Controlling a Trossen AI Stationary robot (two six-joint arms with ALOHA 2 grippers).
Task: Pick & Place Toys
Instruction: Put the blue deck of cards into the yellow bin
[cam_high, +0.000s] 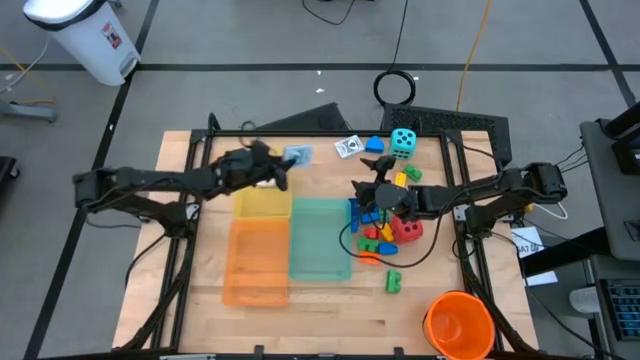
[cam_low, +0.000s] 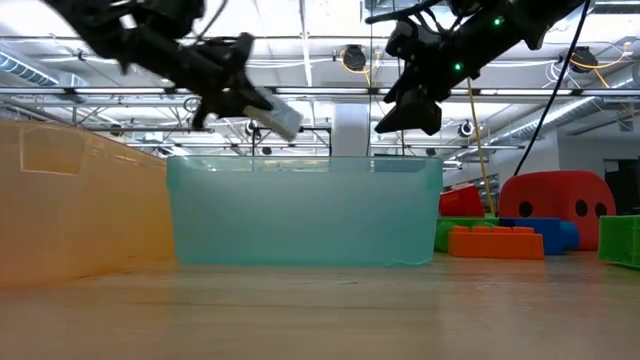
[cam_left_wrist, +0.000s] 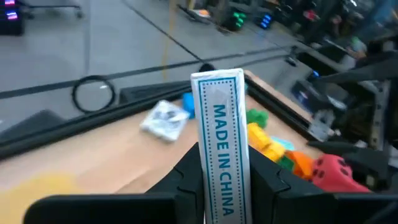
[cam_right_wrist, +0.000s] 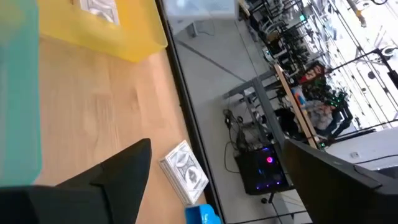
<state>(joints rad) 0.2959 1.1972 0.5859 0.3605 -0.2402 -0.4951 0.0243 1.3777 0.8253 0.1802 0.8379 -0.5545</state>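
Note:
My left gripper (cam_high: 272, 167) is shut on a small white card pack (cam_high: 297, 155), raised above the table just beyond the far end of the yellow tray (cam_high: 262, 205). The pack's narrow side, printed "MADE IN CHINA" (cam_left_wrist: 219, 124), shows in the left wrist view. My right gripper (cam_high: 365, 190) is open and empty, raised over the table's far middle beside the brick pile (cam_high: 385, 228). Beyond its fingers (cam_right_wrist: 127, 165) a second card (cam_right_wrist: 185, 171) lies on the table below. A red die (cam_high: 408, 229) sits in the pile. A teal die (cam_high: 403, 141) rests at the far edge. My left gripper pinches the card pack between its two fingers, on the two broad faces near its rear end (cam_left_wrist: 222, 186). The pack's free end (cam_left_wrist: 216, 84) sticks out forward past the fingertips. It is lifted clear of the table and tilts a little downward in the low view (cam_low: 275, 118).
An orange tray (cam_high: 255, 265) and a teal tray (cam_high: 320, 240) stand side by side at mid-table. A card (cam_right_wrist: 99, 9) lies in the yellow tray. A blue brick (cam_high: 374, 144) and a card (cam_high: 348, 147) lie at the far edge, a green brick (cam_high: 393, 282) near front, and an orange bucket (cam_high: 460, 325) at front right.

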